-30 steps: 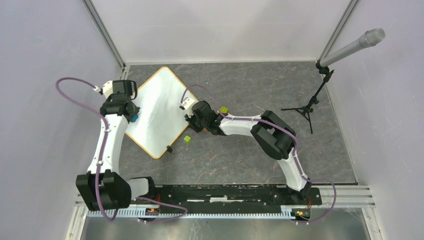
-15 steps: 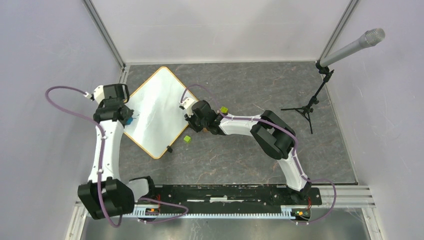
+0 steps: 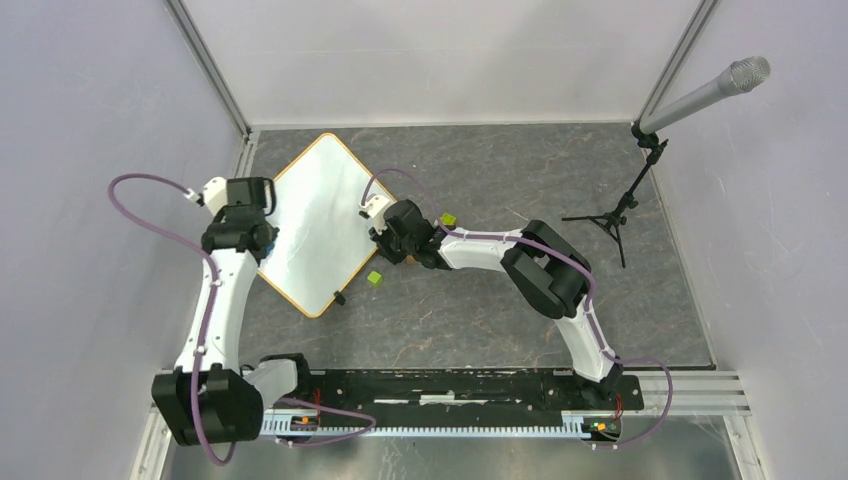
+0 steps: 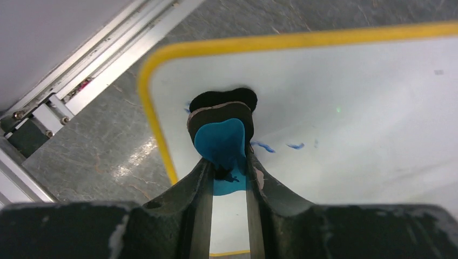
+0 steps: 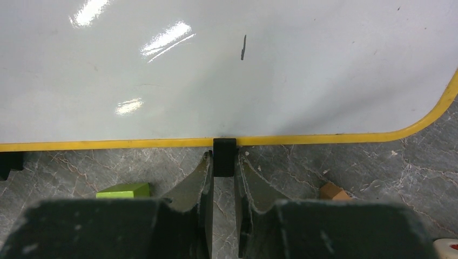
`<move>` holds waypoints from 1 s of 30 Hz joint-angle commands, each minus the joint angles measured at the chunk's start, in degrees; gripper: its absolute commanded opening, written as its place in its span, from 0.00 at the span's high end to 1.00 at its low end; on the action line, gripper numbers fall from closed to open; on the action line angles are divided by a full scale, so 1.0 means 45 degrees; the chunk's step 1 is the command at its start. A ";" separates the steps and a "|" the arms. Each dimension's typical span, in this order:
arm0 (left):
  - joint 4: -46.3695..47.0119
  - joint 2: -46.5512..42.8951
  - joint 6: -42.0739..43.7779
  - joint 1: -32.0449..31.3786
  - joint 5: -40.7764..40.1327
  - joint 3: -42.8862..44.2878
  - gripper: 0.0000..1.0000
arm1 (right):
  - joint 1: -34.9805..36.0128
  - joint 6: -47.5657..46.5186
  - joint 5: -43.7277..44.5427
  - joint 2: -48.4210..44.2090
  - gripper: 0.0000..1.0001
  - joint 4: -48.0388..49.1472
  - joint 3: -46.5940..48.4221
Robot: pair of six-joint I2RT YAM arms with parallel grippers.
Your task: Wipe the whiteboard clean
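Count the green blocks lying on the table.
2. One green block lies beside the whiteboard's near-right edge; the other sits beside the right arm. Arms may hide more.

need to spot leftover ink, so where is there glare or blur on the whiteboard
Right wrist: bright glare patches on the whiteboard upper left, one dark mark sharp, fingers around the black clip soft. Left wrist: even light, no glare, blue marks clear beside the blue eraser. Top external: faint sheen streaks, marks too small to see.
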 commanded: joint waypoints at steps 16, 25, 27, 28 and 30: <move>-0.0090 0.2131 -0.0691 -0.1475 -0.1361 0.1559 0.74 | -0.0082 -0.0064 -0.0189 0.0607 1.00 -0.0714 0.0323; 0.0130 -0.0361 0.0321 0.1068 -0.0365 -0.0493 0.74 | -0.0108 -0.0051 -0.0226 0.0589 1.00 -0.0758 0.0323; 0.0278 -0.0396 0.0349 0.1062 -0.0054 -0.0706 0.76 | -0.0112 -0.0030 -0.0248 0.0603 1.00 -0.0740 0.0324; 0.0364 -0.0333 0.0318 0.1070 0.0093 -0.0729 0.76 | -0.0112 -0.0042 -0.0248 0.0601 1.00 -0.0736 0.0306; 0.0401 -0.0102 0.0226 0.1004 0.0427 -0.0607 0.77 | -0.0108 -0.0041 -0.0246 0.0593 1.00 -0.0743 0.0294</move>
